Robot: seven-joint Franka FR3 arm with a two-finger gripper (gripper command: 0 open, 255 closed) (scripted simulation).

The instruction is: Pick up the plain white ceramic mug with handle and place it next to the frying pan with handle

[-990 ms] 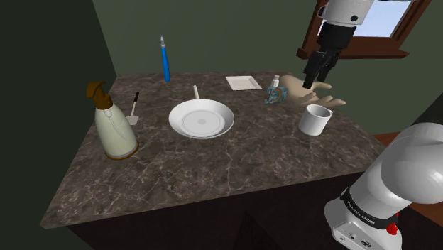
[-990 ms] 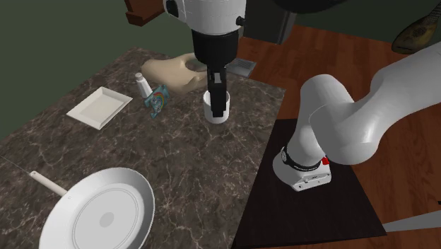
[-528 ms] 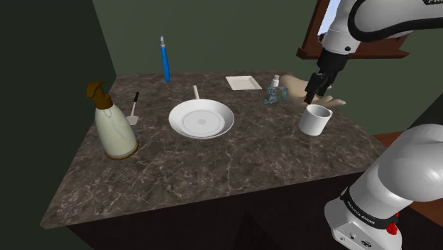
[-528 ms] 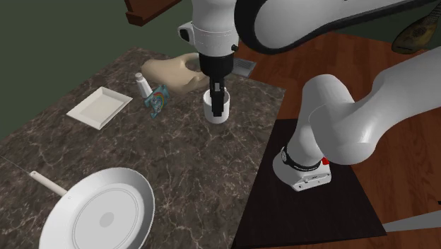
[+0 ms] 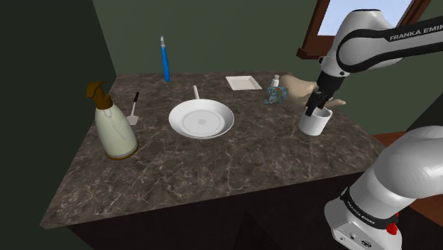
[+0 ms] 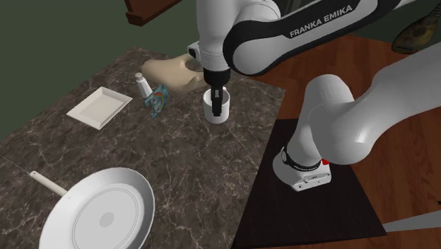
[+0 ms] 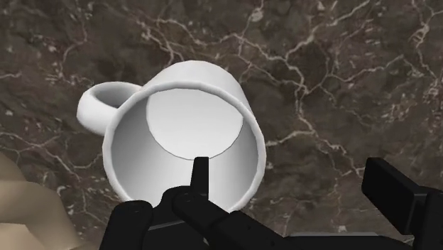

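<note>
We've come down since a second ago: then the gripper [image 5: 313,109] [image 6: 215,103] [image 7: 294,177] hung well above the mug [image 5: 313,124] [image 6: 218,113] [image 7: 213,92], half a second ago it was just over the rim, and now its tips are at rim level. The mug and everything else on the counter [image 5: 213,170] [image 6: 184,163] sit where they were.

Fingers are apart and straddle the mug's wall: one finger [image 7: 200,177] is inside the mouth, the other [image 7: 394,192] is outside. We can't tell if either pad touches the wall.

Room: the mug stands near the counter's edge at the shoulder view's right, the side facing the stand. A tan lumpy object [image 5: 298,85] [image 6: 169,71] [image 7: 21,206] lies just behind it. A teal crumpled thing [image 5: 273,94] [image 6: 155,99] is near, toward the back wall. Bare marble runs from the mug to the frying pan [image 5: 201,118] [image 6: 99,216] and on to the front edge. The pan is mid-counter and drawn white, well apart from the mug. A white tray [image 5: 243,83] [image 6: 99,107] sits behind it, and a cream dispenser [image 5: 116,128] is at the far left of the shoulder view.

Orientation: the mug is upright, mouth up, long axis vertical. Its handle [image 7: 99,106] sticks out on the side away from the outer finger. The pan's handle [image 5: 196,92] points at the back wall.
</note>
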